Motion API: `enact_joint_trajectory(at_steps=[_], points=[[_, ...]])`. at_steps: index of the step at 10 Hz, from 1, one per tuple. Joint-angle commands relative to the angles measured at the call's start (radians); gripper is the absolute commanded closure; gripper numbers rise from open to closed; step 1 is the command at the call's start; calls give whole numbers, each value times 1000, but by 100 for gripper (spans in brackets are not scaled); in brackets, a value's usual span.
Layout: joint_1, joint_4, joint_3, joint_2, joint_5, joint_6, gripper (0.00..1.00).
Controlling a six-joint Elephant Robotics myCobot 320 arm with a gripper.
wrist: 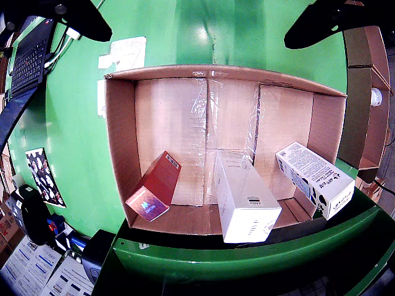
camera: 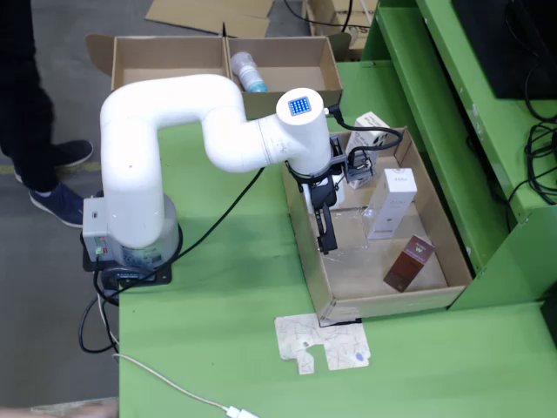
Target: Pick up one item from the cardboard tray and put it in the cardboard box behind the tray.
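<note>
End effector [camera: 325,228] hangs over the left part of the cardboard tray [camera: 306,252] in the fixed view, black fingers pointing down, nothing between them; in the riding view the two dark fingertips [wrist: 321,24] sit wide apart at the top corners. Below, three cartons lie in the tray: a dark red box [wrist: 154,187] on the left, a tall white box [wrist: 245,195] in the middle, a printed white box [wrist: 315,179] leaning against the right wall. Behind the tray in the fixed view, the cardboard box [camera: 218,42] holds a bottle [camera: 249,71]. All sits on the green worktop [camera: 226,305].
</note>
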Motion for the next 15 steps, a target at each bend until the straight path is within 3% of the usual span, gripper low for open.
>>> enact_joint_trajectory(at_steps=[1,12,13,14,15], points=[[-2,11,25,17,0,0,0],[-35,-4,77,-21,14,-38,0],[-99,-2,95,-23,54,-116,0],[-99,-2,95,-23,54,-116,0],[-149,-12,153,-57,81,-183,0]])
